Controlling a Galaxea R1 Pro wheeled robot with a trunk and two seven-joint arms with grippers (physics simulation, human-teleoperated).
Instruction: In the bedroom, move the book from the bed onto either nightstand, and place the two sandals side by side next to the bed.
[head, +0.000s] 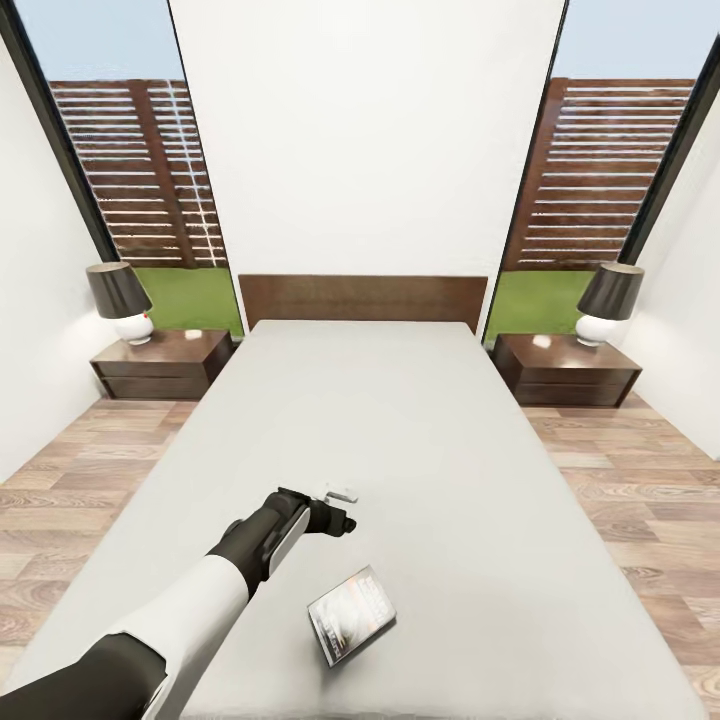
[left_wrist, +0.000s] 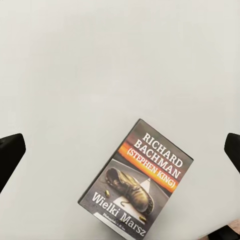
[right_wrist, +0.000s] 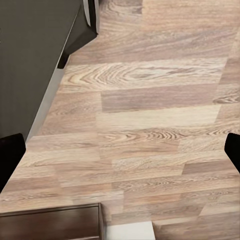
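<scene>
Book (left_wrist: 137, 184) flat on bed (head: 420, 440) — below open left tool (left_wrist: 120, 150)

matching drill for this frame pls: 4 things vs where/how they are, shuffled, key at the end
Things:
1. book
2. left gripper
3. lamp
4. headboard

States:
A. on a nightstand
B. open, above the mattress
C. lying flat on the bed, cover up
D. against the white wall, between the windows

Pairs: 1-C, 2-B, 3-A, 4-D
</scene>
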